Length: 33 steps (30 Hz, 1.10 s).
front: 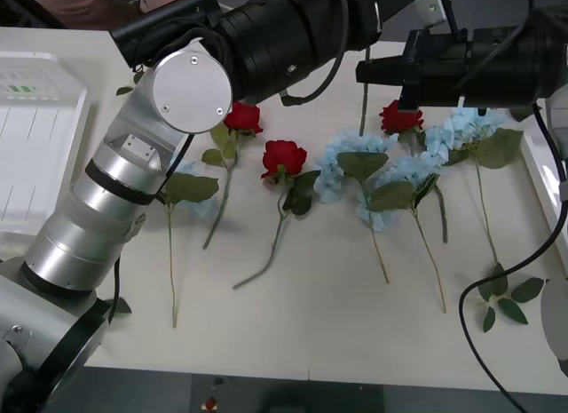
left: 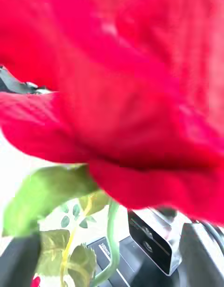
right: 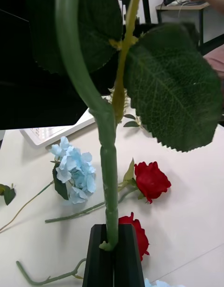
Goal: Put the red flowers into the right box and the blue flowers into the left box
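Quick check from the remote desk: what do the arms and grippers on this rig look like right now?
The left arm has silver ribbed cylinder segments, a round grey joint cap with small screws, then a black forearm with black cables. The right arm is black and boxy with a black cable looping down. The right gripper has flat black fingers.

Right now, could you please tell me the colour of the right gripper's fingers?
Black; the right gripper is shut on a thin green flower stem, best in the right wrist view.
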Motion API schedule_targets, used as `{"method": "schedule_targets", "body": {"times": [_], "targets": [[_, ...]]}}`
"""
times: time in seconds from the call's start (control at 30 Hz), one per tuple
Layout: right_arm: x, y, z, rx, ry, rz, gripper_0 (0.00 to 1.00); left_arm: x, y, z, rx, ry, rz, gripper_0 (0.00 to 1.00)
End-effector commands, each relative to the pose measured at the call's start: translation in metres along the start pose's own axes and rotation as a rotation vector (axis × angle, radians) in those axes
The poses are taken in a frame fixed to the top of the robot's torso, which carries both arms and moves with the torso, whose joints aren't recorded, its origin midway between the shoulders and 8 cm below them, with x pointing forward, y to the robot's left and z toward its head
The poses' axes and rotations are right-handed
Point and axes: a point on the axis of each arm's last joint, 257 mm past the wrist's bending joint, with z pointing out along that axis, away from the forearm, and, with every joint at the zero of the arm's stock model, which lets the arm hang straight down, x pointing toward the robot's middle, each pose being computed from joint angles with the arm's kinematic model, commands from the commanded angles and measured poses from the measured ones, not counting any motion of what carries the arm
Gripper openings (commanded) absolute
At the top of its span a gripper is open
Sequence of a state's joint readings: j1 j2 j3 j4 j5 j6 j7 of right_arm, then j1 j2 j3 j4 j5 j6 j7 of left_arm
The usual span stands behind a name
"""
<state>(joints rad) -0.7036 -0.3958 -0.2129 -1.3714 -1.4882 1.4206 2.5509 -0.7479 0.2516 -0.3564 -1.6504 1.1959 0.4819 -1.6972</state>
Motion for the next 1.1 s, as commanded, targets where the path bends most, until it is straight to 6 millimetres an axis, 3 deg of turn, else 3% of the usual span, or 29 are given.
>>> {"method": "schedule_targets", "body": {"times": [0.03,0.2,0.43,0.47,0.6,0.7,0.87,1.03,1.1], "targets": [[-0.023,0.002,-0.011,-0.008,-0.028,-0.008,0.0,-0.023,-0.017,0.004,0.032,-0.034,-0.005,1.0],[-0.018,-0.001,-0.036,-0.009,-0.001,-0.008,0.0,-0.023,-0.017,0.004,0.032,-0.034,-0.005,1.0],[0.002,-0.012,-0.095,0.032,0.053,0.026,0.0,-0.023,-0.017,0.004,0.032,-0.034,-0.005,1.0],[0.007,-0.014,-0.107,0.045,0.061,0.041,0.0,-0.002,0.002,-0.001,-0.005,-0.012,-0.036,1.0],[0.025,-0.024,-0.146,0.104,0.091,0.08,0.0,-0.002,0.022,-0.016,-0.038,0.001,0.0,1.0],[0.039,-0.032,-0.176,0.163,0.124,0.127,0.0,0.011,0.031,-0.031,-0.043,0.06,-0.003,1.0],[0.069,-0.051,-0.246,0.33,0.206,0.251,0.0,0.033,0.039,-0.089,-0.042,0.205,-0.033,1.0],[0.11,-0.075,-0.335,0.591,0.345,0.375,0.0,0.065,0.049,-0.181,-0.082,0.454,-0.038,1.0],[0.125,-0.082,-0.363,0.682,0.395,0.408,0.0,0.074,0.052,-0.209,-0.102,0.521,-0.048,1.0]]}}
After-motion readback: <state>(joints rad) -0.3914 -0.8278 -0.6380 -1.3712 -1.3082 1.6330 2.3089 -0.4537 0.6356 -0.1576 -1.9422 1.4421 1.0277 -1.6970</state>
